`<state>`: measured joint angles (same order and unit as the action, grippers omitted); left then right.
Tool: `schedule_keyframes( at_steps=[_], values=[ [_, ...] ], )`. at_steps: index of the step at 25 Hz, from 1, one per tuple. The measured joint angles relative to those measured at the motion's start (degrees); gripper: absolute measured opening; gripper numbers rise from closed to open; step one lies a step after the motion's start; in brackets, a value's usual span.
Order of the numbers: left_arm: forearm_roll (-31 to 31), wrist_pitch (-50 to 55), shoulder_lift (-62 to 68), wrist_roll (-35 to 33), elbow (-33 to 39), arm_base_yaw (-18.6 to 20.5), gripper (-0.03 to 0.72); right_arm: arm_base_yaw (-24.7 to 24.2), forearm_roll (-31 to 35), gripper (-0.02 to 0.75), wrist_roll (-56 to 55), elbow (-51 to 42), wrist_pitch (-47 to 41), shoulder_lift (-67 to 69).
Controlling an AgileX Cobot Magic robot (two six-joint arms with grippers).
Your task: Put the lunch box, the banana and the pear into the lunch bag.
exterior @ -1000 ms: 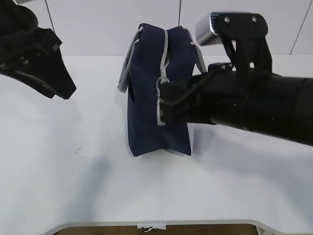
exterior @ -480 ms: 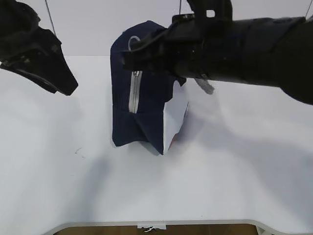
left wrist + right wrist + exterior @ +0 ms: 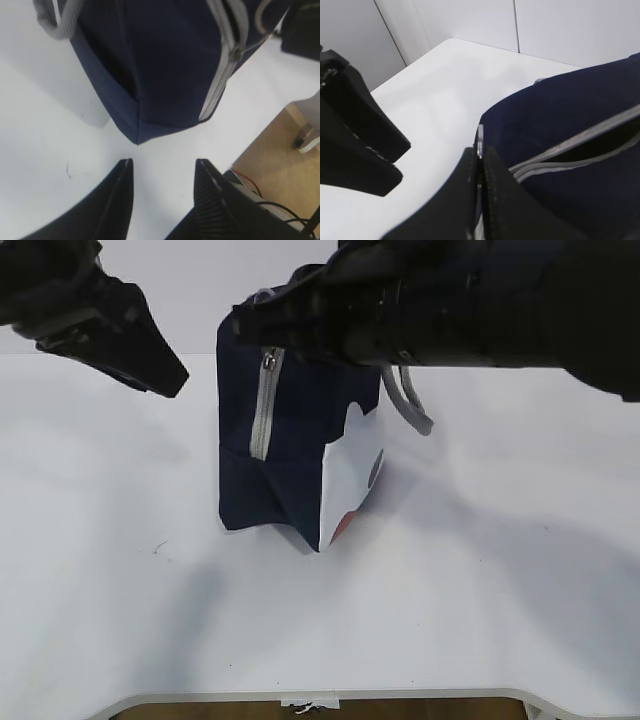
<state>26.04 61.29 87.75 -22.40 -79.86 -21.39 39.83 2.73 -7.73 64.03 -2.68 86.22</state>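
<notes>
The navy lunch bag (image 3: pixel 290 470) stands upright mid-table, with its white spotted panel (image 3: pixel 350 475) facing front right. Its grey zipper (image 3: pixel 262 410) runs down the near left corner. My right gripper (image 3: pixel 248 328) reaches over the bag's top and is shut on the metal ring pull (image 3: pixel 480 136), which sticks up between the right gripper (image 3: pixel 479 149) fingers. Beside them the zipper gapes partly open (image 3: pixel 590 145). My left gripper (image 3: pixel 172 378) hangs open left of the bag. In its wrist view the left gripper (image 3: pixel 162 165) is empty above the table, short of the bag (image 3: pixel 160 65). Lunch box, banana and pear are out of view.
A grey webbing handle (image 3: pixel 410 405) droops off the bag's right side. White table (image 3: pixel 480 570) spreads around the bag to its front edge (image 3: pixel 320 698). A white wall rises behind. Floor and cables (image 3: pixel 285 150) show past the table edge.
My right gripper rose from the bag's front face to over its top left, keeping the ring pull. The bag turned and shifted left, showing its white panel. The left gripper moved slightly right.
</notes>
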Motion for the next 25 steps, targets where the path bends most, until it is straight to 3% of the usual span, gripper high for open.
schedule_keyframes(
  at_steps=[18,21,22,23,24,25],
  values=[
    [11.3,-9.8,8.9,-12.6,0.0,0.0,0.294,0.0,2.4,0.001,0.0,4.0,-5.7,0.0],
    [12.4,-10.2,10.5,-14.5,0.0,0.0,0.217,0.0,2.4,0.001,0.0,4.0,-5.9,0.0],
    [12.7,-10.3,10.8,-15.2,0.0,0.0,0.12,0.0,2.4,0.001,0.0,4.0,-5.9,0.0],
    [12.7,-10.3,10.8,-15.2,0.0,0.0,0.12,0.0,2.4,0.001,0.0,4.0,-5.9,0.0],
    [12.7,-10.3,10.8,-15.7,0.0,0.0,0.038,0.0,2.4,0.001,0.0,4.0,-5.9,0.0],
    [12.5,-10.3,10.6,-16.0,0.0,0.0,0.008,0.0,2.4,0.001,0.0,4.0,-5.9,0.0]
  ],
)
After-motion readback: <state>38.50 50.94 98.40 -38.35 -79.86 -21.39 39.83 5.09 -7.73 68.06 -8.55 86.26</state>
